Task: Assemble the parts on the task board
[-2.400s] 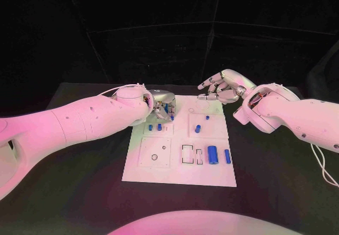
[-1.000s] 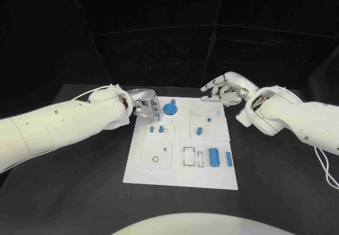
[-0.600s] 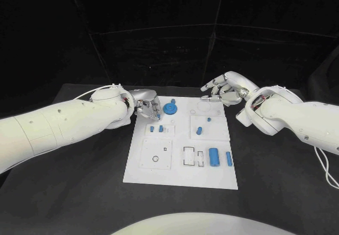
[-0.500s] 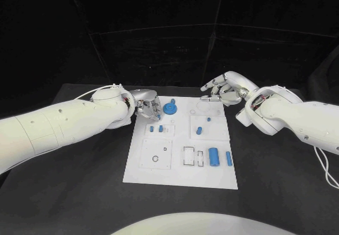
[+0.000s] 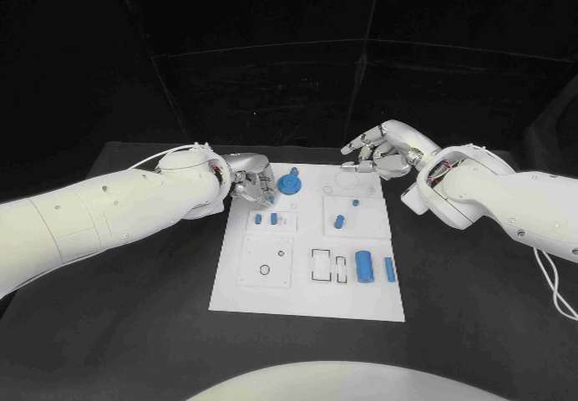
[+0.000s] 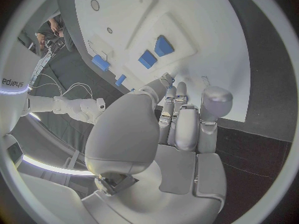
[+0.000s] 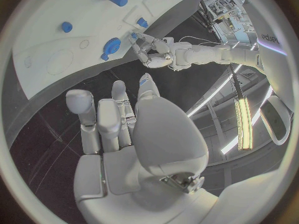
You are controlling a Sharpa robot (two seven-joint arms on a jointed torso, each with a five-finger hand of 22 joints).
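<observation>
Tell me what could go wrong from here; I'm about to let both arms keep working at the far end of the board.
1. The left hand sits right beside the blue gear-like part; a sideways move might knock it.
2. The right hand hovers with fingers apart over the task board's far right corner, so a drop could bump the small blue peg.
3. Both hands work at the same far edge and could collide.

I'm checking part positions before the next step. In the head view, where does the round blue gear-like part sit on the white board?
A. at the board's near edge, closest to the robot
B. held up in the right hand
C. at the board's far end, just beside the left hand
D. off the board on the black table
C: the round blue part sits at the far end of the task board, right beside the left hand; the right hand holds nothing.
</observation>
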